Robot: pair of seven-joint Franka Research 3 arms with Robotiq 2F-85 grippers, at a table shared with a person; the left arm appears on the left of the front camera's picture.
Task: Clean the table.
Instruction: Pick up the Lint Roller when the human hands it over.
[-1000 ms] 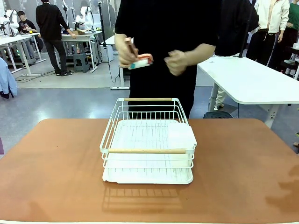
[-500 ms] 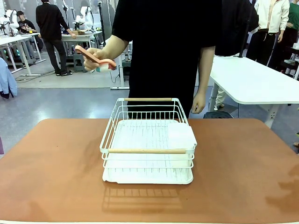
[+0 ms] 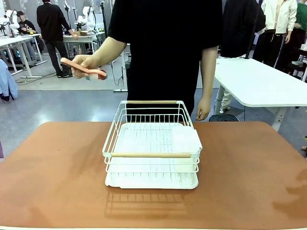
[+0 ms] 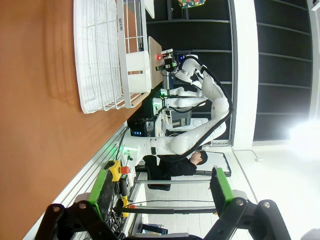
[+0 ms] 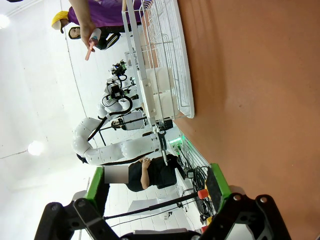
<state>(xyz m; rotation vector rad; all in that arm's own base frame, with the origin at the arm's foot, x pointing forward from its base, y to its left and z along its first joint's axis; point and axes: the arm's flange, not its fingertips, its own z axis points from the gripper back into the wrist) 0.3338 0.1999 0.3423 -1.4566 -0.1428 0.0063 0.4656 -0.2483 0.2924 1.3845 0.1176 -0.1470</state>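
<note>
Although neither has hold of anything, the left pincer at the bottom of its wrist view stands wide open, green pads well apart. The right pincer at the bottom of its own view is spread just as wide and is equally empty. Both hang clear of the table, whose reddish-brown top fills the lower half of the front view.

Its surface looks bare apart from a white wire rack with two wooden handles, standing upright at the middle of the frame. I cannot make out anything lying inside the rack.

Beyond the table's far edge stands a person. One hand, in the upper left of the frame, holds a flat salmon-pink tool in the air, past the table and well apart from the rack. The other hand hangs empty right of centre.

As I judge it, the cleaning is at one end or the other. No crumbs or spills show, so the rack is the one thing left on the top. Whether the pink tool is arriving or leaving cannot be told.
</note>
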